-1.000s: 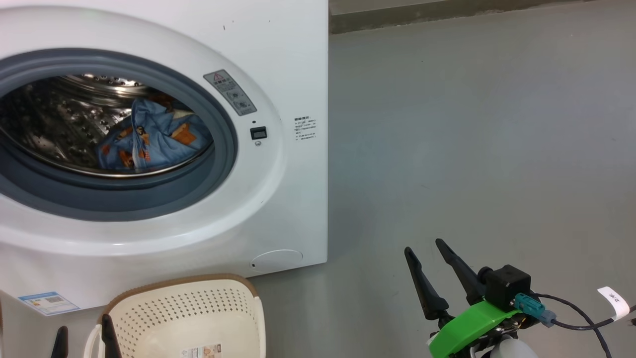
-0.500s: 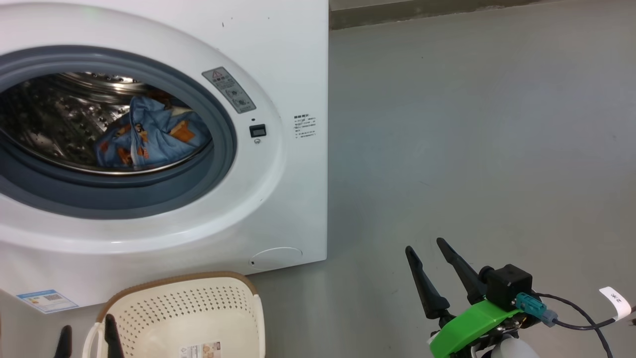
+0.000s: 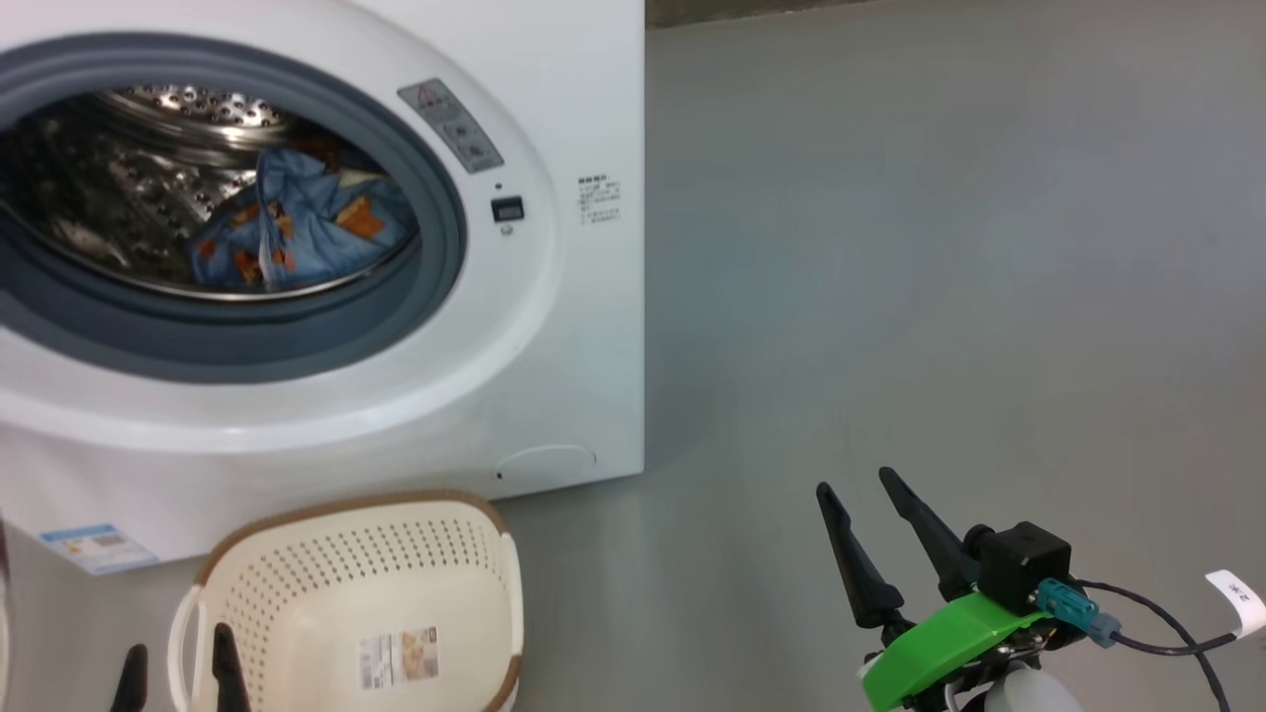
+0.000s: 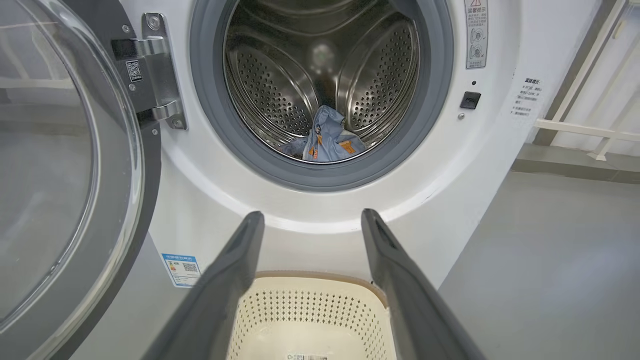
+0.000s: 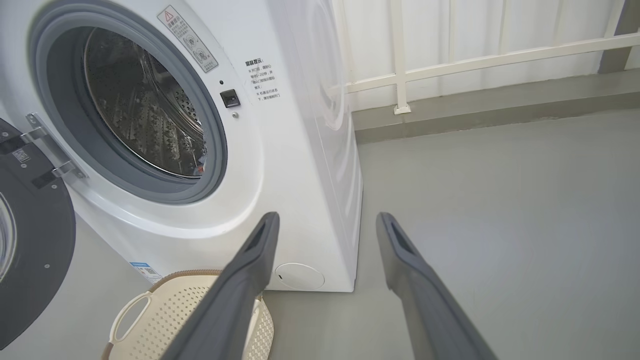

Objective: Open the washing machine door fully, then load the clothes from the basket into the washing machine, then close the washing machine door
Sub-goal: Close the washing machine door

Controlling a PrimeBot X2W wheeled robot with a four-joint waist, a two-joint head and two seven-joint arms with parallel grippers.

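Note:
The washing machine (image 3: 554,326) stands with its door (image 4: 65,175) swung wide to the left on its hinge. The clothes (image 3: 297,232), light blue with orange prints, lie low in the steel drum. On the floor in front sits the cream basket (image 3: 396,564), its bare bottom and paper label showing. My left gripper (image 3: 176,658) hangs open just at the basket's near left handle, fingers pointing towards the drum in the left wrist view (image 4: 312,215). Over the bare floor right of the machine my right gripper (image 3: 856,485) is open and holds nothing.
Grey floor (image 3: 940,297) stretches to the right of the machine. A white railing (image 5: 450,65) and a low kerb run along the wall behind. The open door's black rim (image 5: 35,250) juts out on the machine's left side.
I have rolled back a little from the machine, so the machine sits higher in the picture and more of the basket shows. Both grippers stay open and move back with me.

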